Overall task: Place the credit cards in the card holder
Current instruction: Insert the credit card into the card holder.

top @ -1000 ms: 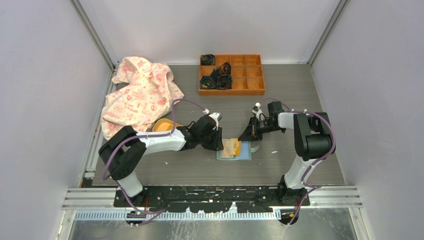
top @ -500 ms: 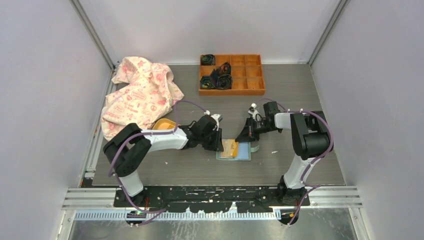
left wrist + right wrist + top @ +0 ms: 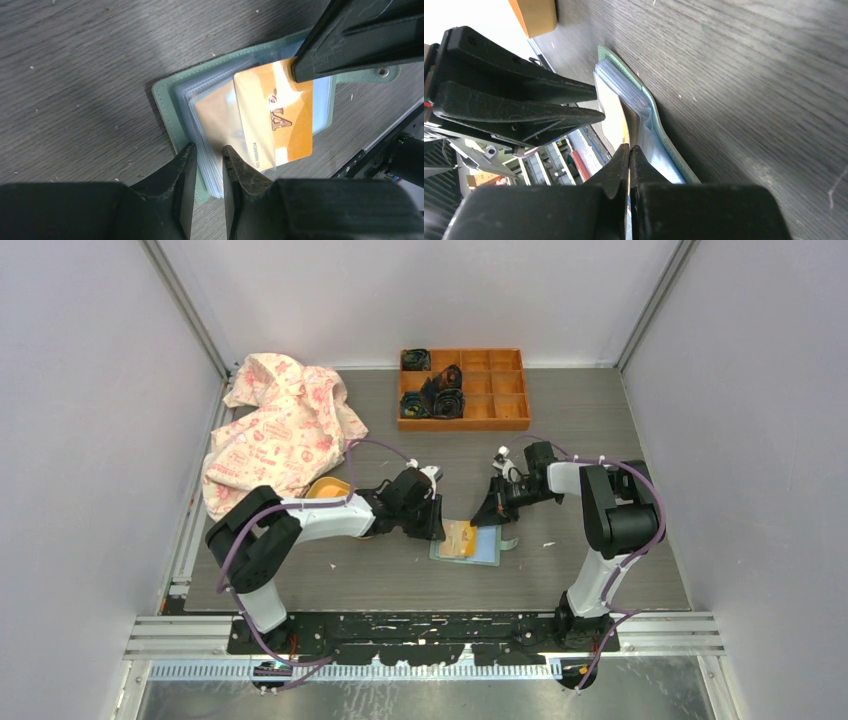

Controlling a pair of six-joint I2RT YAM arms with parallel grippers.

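Note:
The mint-green card holder (image 3: 490, 558) lies open on the table between the arms, its clear sleeves (image 3: 200, 100) fanned up. One of the credit cards, an orange-gold one (image 3: 280, 115), sits partly inside a sleeve. My right gripper (image 3: 629, 150) is shut on that card's far corner, a thin orange edge showing between its fingers (image 3: 360, 40). My left gripper (image 3: 209, 152) is closing on the near edge of the sleeve stack, one finger at the green cover, the other on the top sleeve. In the top view the left gripper (image 3: 437, 530) and right gripper (image 3: 487, 515) flank the card (image 3: 460, 538).
An orange compartment tray (image 3: 465, 425) with dark items stands at the back. A pink patterned cloth (image 3: 275, 430) is heaped at the back left. A yellow-orange dish (image 3: 325, 488) lies beside the left arm.
My right gripper has shifted a little left with the card. The left jaws have narrowed onto the sleeves.

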